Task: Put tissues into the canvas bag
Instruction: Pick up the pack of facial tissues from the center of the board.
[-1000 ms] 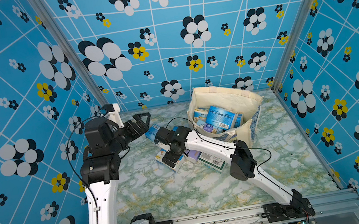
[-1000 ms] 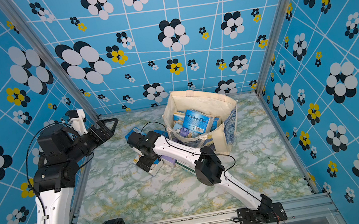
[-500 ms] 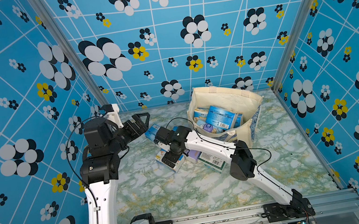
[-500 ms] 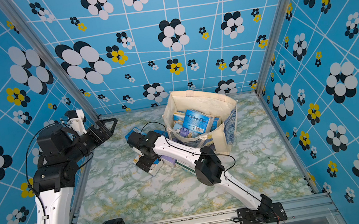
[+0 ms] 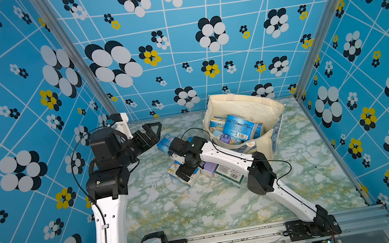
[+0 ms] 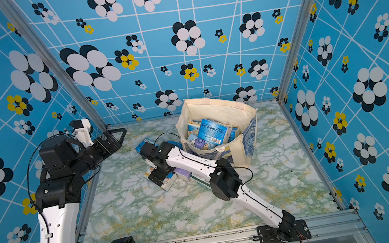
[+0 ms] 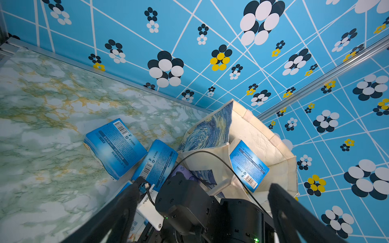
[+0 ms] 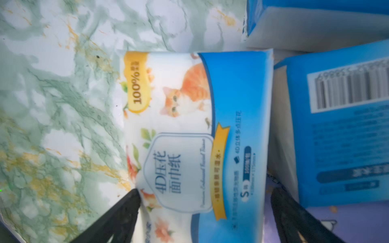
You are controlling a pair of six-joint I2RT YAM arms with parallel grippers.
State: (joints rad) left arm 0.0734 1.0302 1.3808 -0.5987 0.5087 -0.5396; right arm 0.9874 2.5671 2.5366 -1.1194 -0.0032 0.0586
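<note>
The green-veined marble table (image 5: 176, 210) carries the cream canvas bag (image 5: 244, 104), which stands open near the back right corner. Several tissue packs are inside it, with an upright blue pack (image 5: 238, 126) on top. The left gripper (image 5: 150, 135) hangs over the table's back left, well apart from the bag, its jaws spread wide and holding nothing. The right gripper (image 5: 186, 174) is low on the loose heap just beside the bag. Its jaws are wide apart, straddling a white pack (image 8: 189, 126) printed with an orange cat without clamping it, and one fingertip (image 8: 130, 199) is at the pack's edge. Loose blue packs (image 7: 115, 145) lie behind, and a lilac pack (image 5: 209, 169) lies beside it
</note>
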